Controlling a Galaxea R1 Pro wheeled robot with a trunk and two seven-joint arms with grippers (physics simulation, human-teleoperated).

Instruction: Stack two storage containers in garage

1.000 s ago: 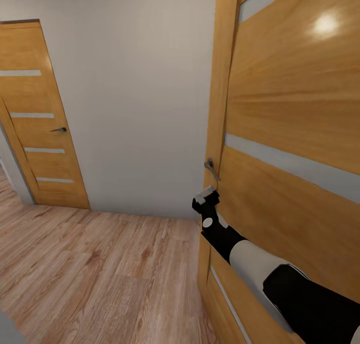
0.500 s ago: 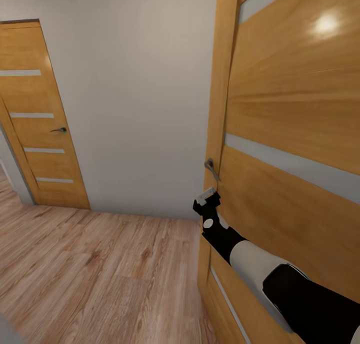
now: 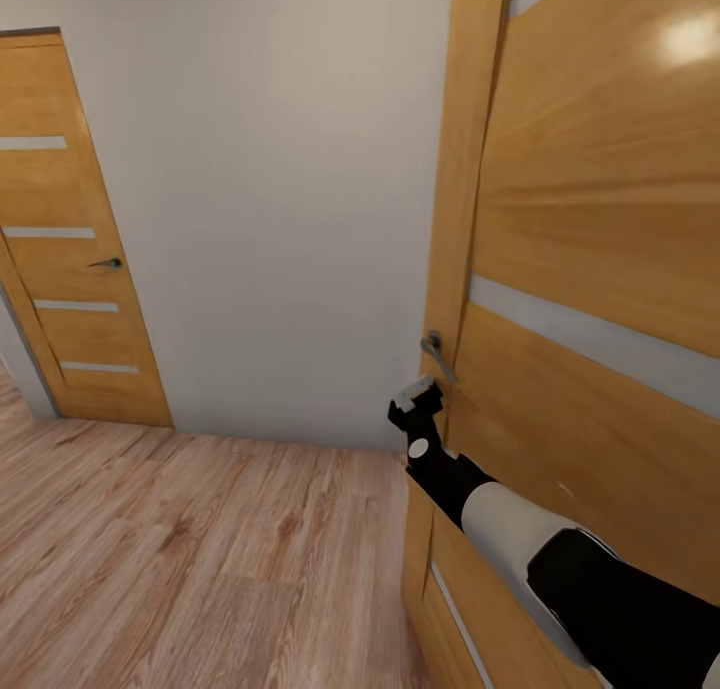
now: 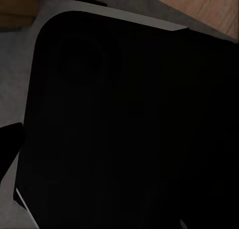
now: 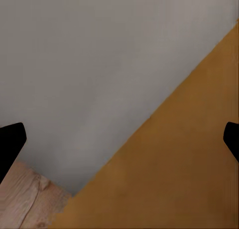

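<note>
right gripper (image 3: 416,401) spread wide under door handle (image 3: 436,353), left gripper's state unclear

text: none legible | labels: none | brands: none | numbers: none | signs: none readable on any surface

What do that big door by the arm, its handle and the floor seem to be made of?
The door looks like glossy varnished wood, honey-coloured, with grain and a light glare, plus pale grey inset strips. Its handle looks like dull grey metal. The floor looks like matte light wood planks with visible knots and seams.
</note>
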